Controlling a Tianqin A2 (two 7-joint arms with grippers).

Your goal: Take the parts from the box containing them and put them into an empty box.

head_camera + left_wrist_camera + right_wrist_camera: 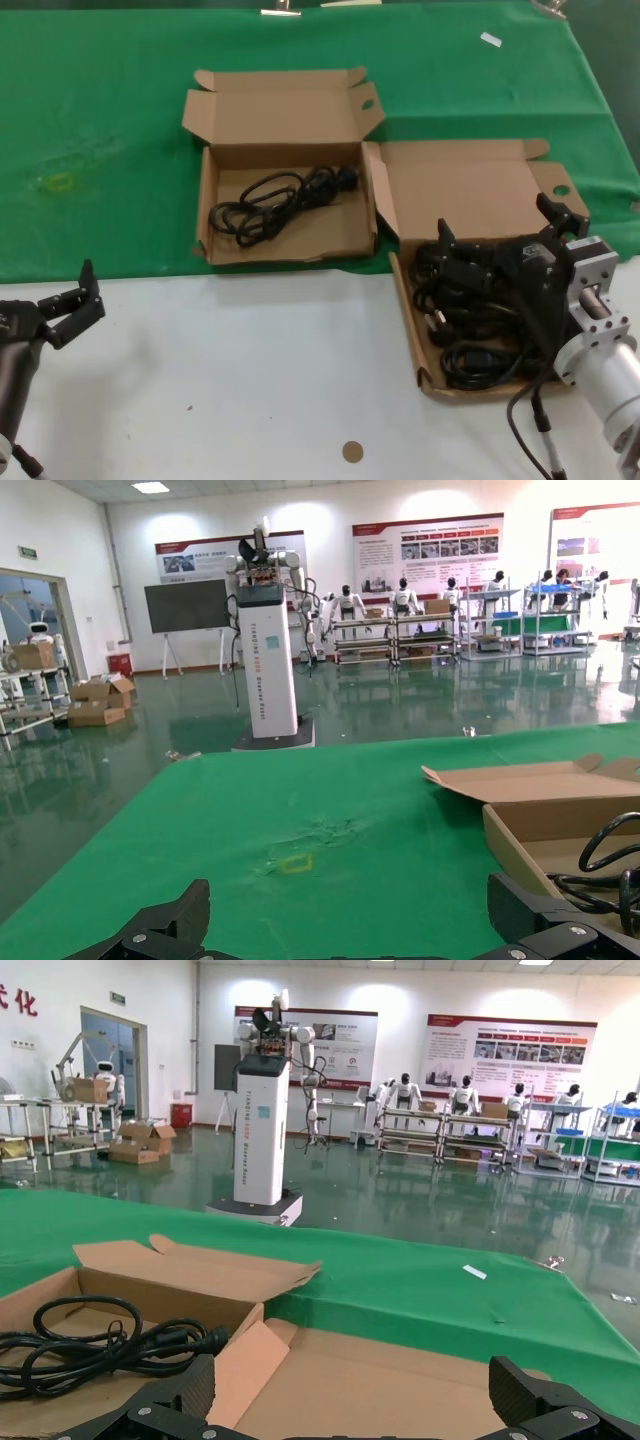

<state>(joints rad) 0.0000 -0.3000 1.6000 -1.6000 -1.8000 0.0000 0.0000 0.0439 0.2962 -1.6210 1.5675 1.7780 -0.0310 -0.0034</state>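
Note:
The box containing the parts lies open at the right, with several black cord bundles piled in it. My right gripper hovers open just above that pile; its wrist view shows its fingers spread over the box's lid with nothing between them. The other box, with a ragged front wall, sits to the left and holds one cord bundle, also seen as black loops. My left gripper hovers open at the near left, away from both boxes.
Green cloth covers the far half of the table; the near half is white. A small brown disc lies near the front edge. My own grey-black cable hangs beside the right box's front corner.

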